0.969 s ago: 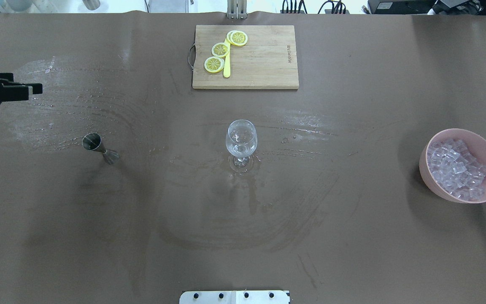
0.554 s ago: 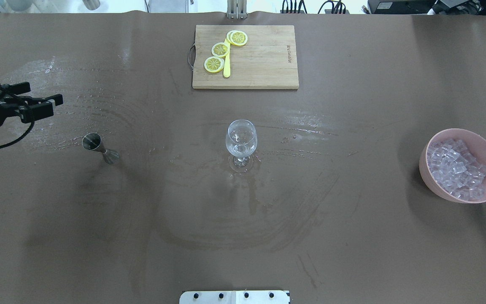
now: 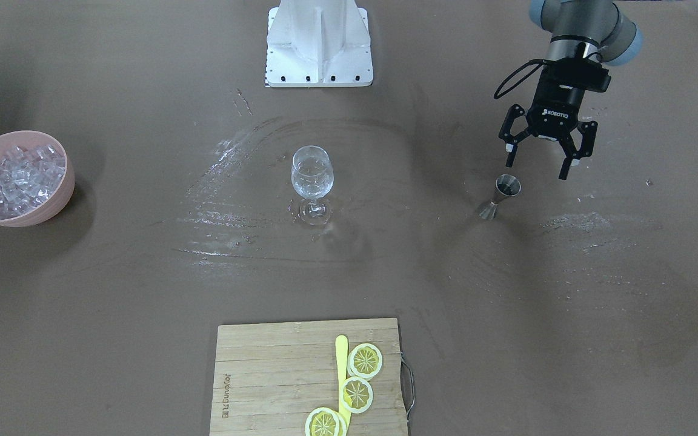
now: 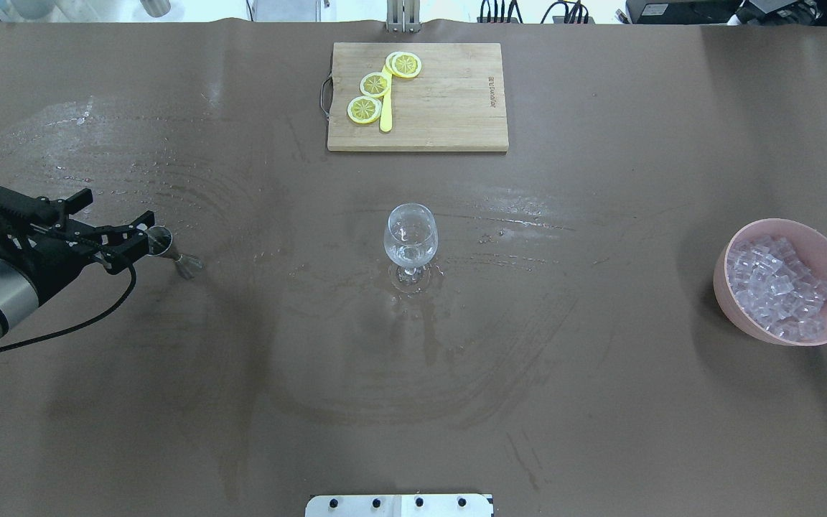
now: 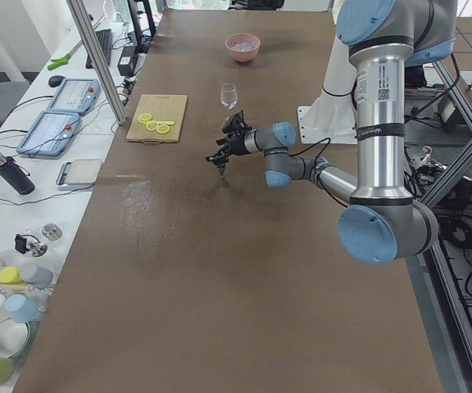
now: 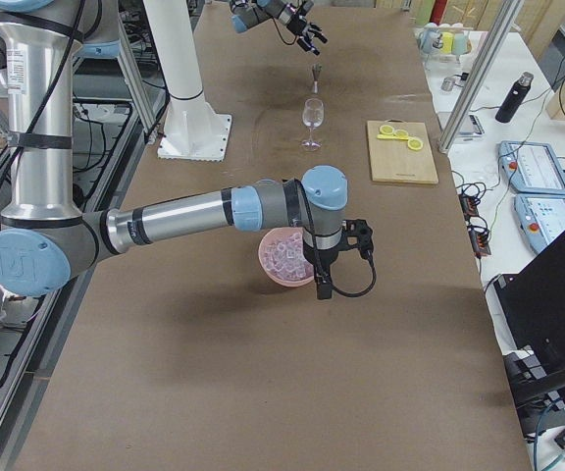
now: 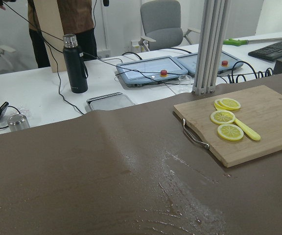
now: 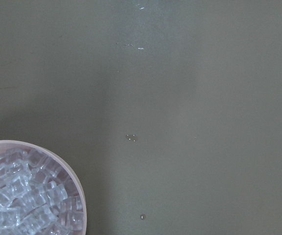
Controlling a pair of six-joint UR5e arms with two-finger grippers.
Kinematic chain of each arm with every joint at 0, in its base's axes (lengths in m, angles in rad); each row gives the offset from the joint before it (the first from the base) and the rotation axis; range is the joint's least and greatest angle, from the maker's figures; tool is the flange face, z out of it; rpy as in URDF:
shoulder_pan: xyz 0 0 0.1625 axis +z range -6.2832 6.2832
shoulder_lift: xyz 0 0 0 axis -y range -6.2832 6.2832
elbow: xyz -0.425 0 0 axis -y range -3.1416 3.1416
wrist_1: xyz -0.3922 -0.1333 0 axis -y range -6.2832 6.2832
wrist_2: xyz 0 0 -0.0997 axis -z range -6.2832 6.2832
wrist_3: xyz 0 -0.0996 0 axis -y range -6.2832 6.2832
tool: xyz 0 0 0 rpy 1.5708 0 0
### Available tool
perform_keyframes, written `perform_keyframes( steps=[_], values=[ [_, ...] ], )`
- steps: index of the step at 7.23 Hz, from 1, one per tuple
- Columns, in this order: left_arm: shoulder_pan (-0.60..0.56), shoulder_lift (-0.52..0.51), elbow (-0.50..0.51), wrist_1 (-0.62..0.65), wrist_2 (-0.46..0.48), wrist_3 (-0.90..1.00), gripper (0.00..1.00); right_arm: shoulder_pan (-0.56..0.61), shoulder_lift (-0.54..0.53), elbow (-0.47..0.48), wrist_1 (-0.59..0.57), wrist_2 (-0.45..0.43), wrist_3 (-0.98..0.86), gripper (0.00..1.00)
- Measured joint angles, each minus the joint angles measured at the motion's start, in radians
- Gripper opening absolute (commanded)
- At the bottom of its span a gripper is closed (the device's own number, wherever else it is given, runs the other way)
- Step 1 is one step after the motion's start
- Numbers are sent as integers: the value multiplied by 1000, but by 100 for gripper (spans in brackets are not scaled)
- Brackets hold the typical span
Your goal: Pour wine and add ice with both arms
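Many ice cubes fill the bowl, well apart from the wide-spread left claw.

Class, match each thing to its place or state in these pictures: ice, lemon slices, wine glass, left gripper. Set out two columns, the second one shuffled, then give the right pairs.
Column 1
1. ice
2. lemon slices
3. wine glass
4. left gripper

Column 2
A. on the cutting board
B. open, close to the jigger
C. heaped in the pink bowl
D. upright in the middle of the table

Pairs: 1-C, 2-A, 3-D, 4-B
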Motion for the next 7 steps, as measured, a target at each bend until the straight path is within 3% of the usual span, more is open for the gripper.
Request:
perform_keyframes(
  steps=[3,7],
  values=[
    [77,2,45,-48,97,-117,98,0,1,-1,0,1,1,100],
    [170,-76,101,-74,280,-226,98,-1,2,0,1,1,1,100]
  ],
)
